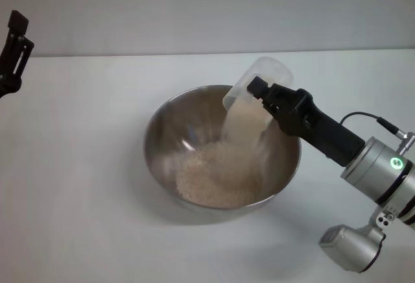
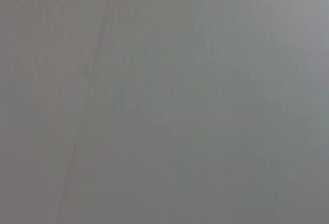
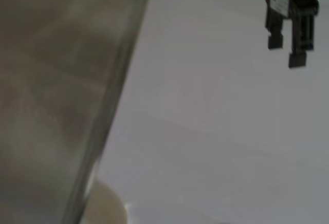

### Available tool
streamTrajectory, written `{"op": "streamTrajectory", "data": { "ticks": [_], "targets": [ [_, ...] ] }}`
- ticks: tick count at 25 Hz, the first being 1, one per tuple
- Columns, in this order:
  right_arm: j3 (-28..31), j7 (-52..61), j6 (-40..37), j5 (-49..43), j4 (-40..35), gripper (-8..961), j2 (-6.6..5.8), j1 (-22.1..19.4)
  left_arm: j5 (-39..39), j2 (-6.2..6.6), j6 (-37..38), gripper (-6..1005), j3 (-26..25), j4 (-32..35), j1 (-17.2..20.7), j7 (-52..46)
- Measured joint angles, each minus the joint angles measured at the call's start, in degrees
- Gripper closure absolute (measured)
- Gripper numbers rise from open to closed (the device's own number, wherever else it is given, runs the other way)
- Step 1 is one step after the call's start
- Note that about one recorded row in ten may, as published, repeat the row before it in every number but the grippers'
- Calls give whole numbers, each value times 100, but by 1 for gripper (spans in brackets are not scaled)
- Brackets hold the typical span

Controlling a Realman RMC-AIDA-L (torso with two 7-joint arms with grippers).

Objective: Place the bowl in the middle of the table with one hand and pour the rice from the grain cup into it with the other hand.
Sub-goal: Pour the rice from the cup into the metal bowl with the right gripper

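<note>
With the bowl [image 1: 222, 153] already set mid-counter [image 1: 78, 166], the grain cup [image 1: 254, 101] is gripped tilted over it by the right claw [image 1: 259, 95], rice [image 1: 217, 176] mostly poured, while the empty left claw [image 1: 13, 52] is parked apart, seemingly open.

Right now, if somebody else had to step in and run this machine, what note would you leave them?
Right gripper: shut on the grain cup, tipped over the bowl.
Left gripper: open, empty, raised at the table's far left.
Bowl: mid-table, placing done.
Rice: a heap already in the bowl, more streaming from the cup.
Left: finish emptying the cup.
</note>
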Motion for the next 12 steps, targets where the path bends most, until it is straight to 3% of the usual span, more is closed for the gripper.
{"op": "streamTrajectory", "data": {
  "ticks": [12],
  "targets": [
    [0,-221,-284,-452,-493,946,-19,243,-34,-7,-10,189,63,3,-69,-4]
  ]
}}
